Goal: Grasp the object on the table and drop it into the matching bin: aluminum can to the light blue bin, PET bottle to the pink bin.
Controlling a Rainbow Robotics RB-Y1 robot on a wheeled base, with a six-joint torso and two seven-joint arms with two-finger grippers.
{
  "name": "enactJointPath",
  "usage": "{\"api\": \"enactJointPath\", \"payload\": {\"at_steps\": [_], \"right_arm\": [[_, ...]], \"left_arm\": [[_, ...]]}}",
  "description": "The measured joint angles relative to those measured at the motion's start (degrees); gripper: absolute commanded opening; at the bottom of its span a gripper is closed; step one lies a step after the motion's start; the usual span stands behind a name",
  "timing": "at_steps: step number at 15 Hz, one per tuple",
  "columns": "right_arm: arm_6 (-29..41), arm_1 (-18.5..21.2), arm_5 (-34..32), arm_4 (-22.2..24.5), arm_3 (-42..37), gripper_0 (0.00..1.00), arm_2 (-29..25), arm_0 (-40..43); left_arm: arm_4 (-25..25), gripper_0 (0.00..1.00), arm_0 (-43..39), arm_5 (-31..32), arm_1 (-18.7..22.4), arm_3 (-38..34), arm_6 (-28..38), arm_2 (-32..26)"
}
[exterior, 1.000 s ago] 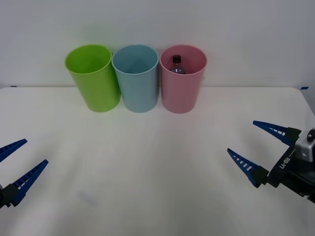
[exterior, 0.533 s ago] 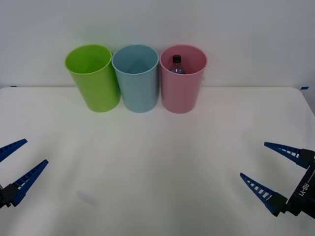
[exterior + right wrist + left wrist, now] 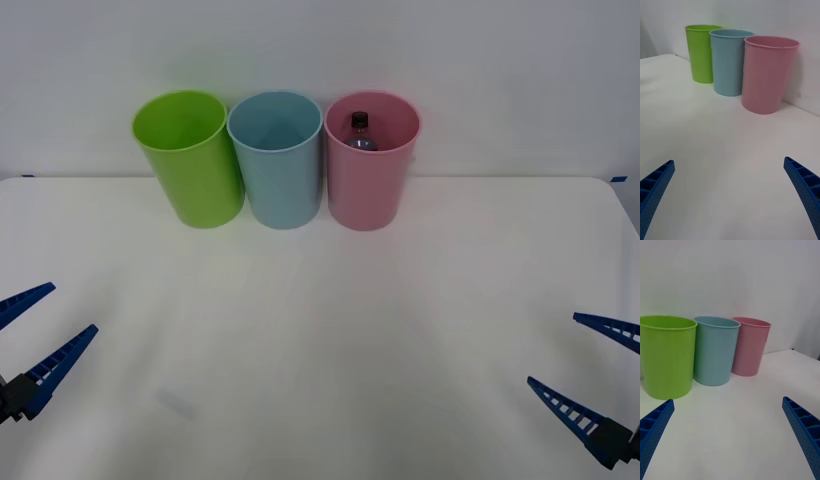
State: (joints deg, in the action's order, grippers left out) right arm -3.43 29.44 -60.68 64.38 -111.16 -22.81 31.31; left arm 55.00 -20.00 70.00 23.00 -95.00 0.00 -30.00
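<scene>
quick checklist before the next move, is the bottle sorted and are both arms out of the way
1. PET bottle inside the pink bin: ok, its black cap and shoulder show just below the rim.
2. Light blue bin has nothing in it: ok, the part of its inside that shows is bare.
3. All three bins upright, lime green bin included: ok, in a row at the far edge of the table.
4. Right pincer open and free: ok, low at the near right corner, holding nothing.
5. Left pincer open and free: ok, at the near left edge.
6. Another object waiting on the table: cannot tell, none on the part in view.
</scene>
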Motion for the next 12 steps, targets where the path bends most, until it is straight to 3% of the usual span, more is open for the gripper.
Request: {"api": "enactJointPath", "payload": {"at_steps": [12], "right_arm": [[-1.9,0.0,-0.8,-0.8,5.0,1.00,-1.0,0.6]], "left_arm": [[0.0,1.00,0.0,0.0,0.0,0.0,0.0,0.0]]}}
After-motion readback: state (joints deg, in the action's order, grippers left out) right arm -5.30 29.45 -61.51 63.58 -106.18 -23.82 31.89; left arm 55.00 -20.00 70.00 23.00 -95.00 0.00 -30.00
